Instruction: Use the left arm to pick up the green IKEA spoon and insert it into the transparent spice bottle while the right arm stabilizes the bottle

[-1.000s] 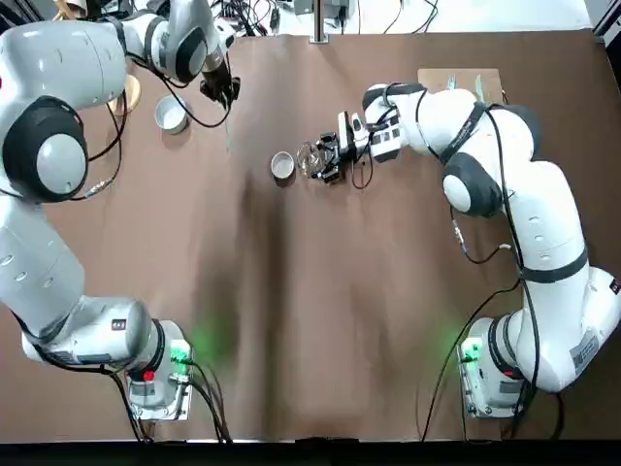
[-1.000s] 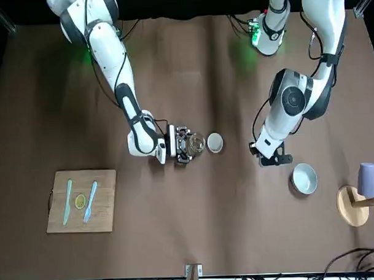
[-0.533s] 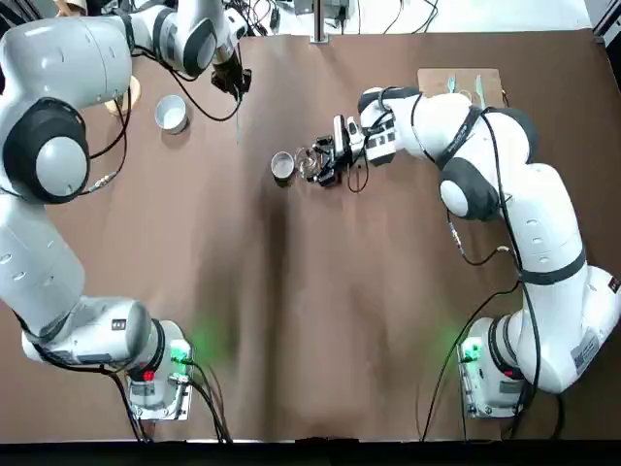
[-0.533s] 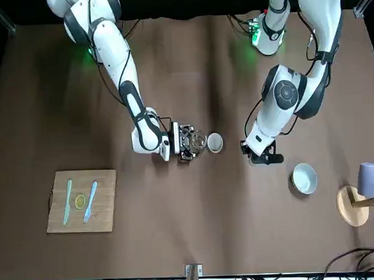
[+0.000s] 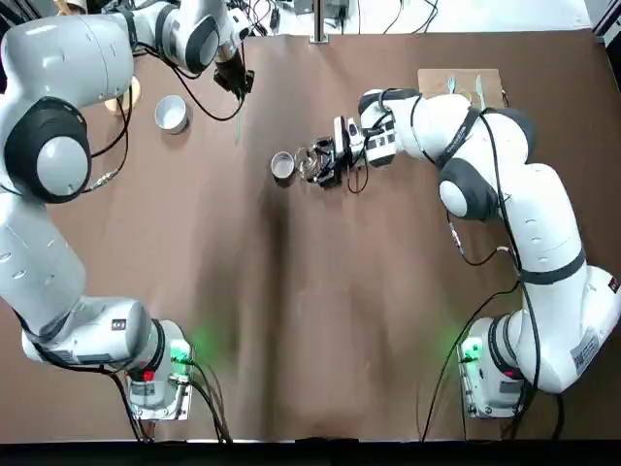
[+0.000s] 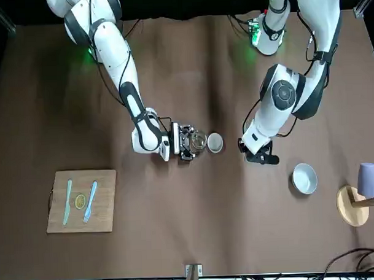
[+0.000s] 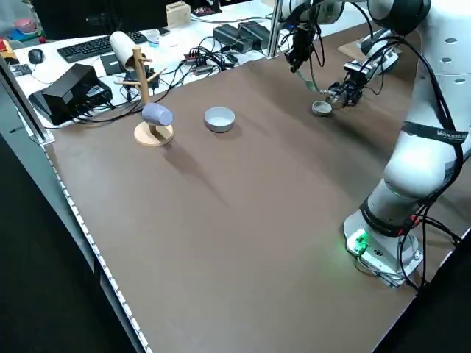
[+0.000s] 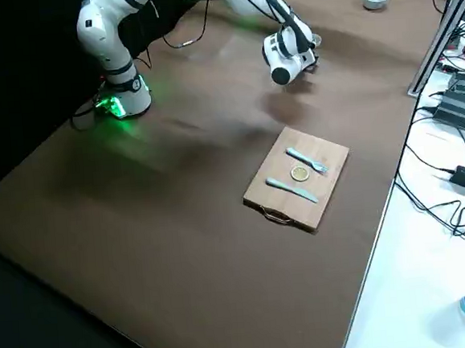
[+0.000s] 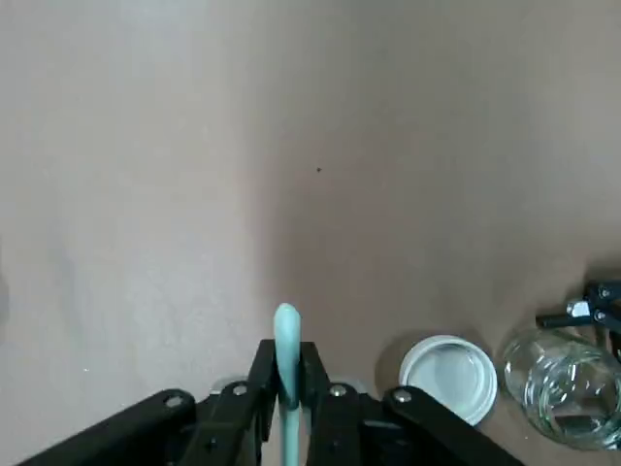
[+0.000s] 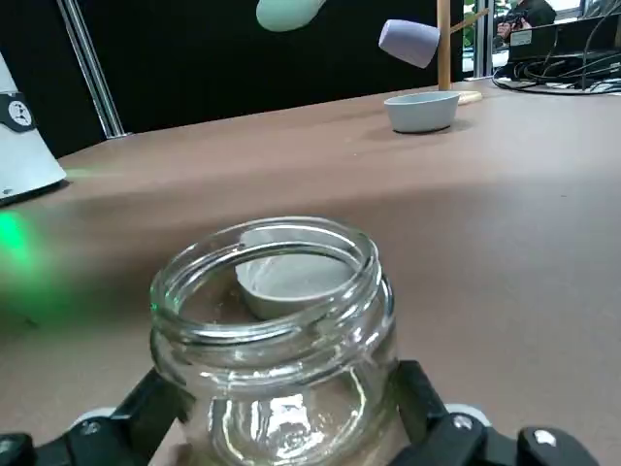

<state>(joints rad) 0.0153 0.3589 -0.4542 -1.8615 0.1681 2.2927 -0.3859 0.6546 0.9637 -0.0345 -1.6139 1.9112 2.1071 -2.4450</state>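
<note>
Holding the spoon [image 9: 288,335], my left pincer [image 9: 287,348] is closed, apart from the jar [image 10: 291,413] my right pincer [image 10: 286,383] clasps at the sides; insertion remains.

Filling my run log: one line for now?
left jaws: shut on pale mint-green plastic spoon | right jaws: around clear glass jar | spoon outside jar

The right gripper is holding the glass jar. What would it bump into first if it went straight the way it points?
Probably the jar held in the right gripper would bump the small round tin, unless it's high enough to pass over.
</note>
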